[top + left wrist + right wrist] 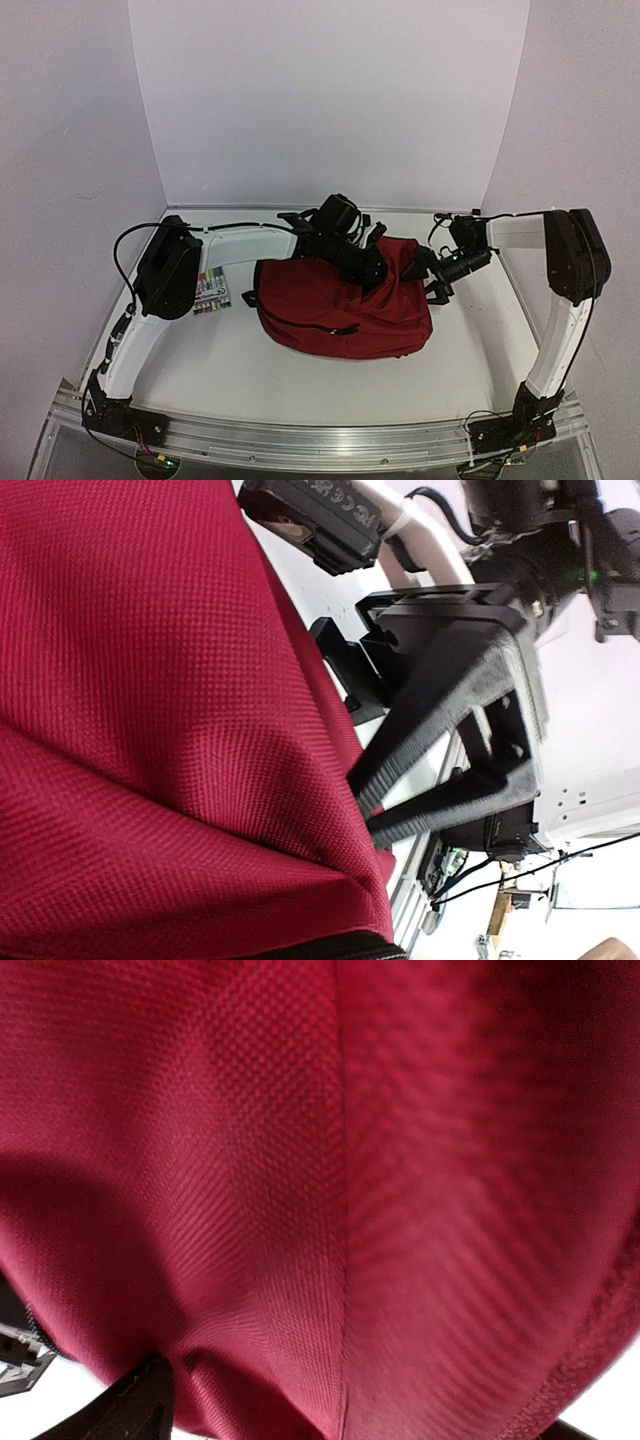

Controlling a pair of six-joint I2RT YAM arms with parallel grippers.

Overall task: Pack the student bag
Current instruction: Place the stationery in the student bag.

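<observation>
Student bag: the dark red student bag lay on its side in the middle of the tabletop, with both arms meeting at its far upper edge.
Bag front: a zip line ran across the face towards me, with a black pull lying on the cloth.
Left claw: the left claw had reached in from the left over the top of the bag. Its two black fingers were drawn nearly together at the tips, pinching a fold of the red fabric.
Right claw: the right claw stood at the bag's right upper corner with its fingers spread wide against the cloth. I could not tell whether it had any hold on the bag.
Right wrist view: red weave filled almost all of it, with a seam running down the middle. A dark shape showed at the bottom edge, but I could not tell what it was.
Marker pack: a flat pack of coloured pens lay on the tabletop left of the bag, near it but apart, just beside the left arm's elbow.
</observation>
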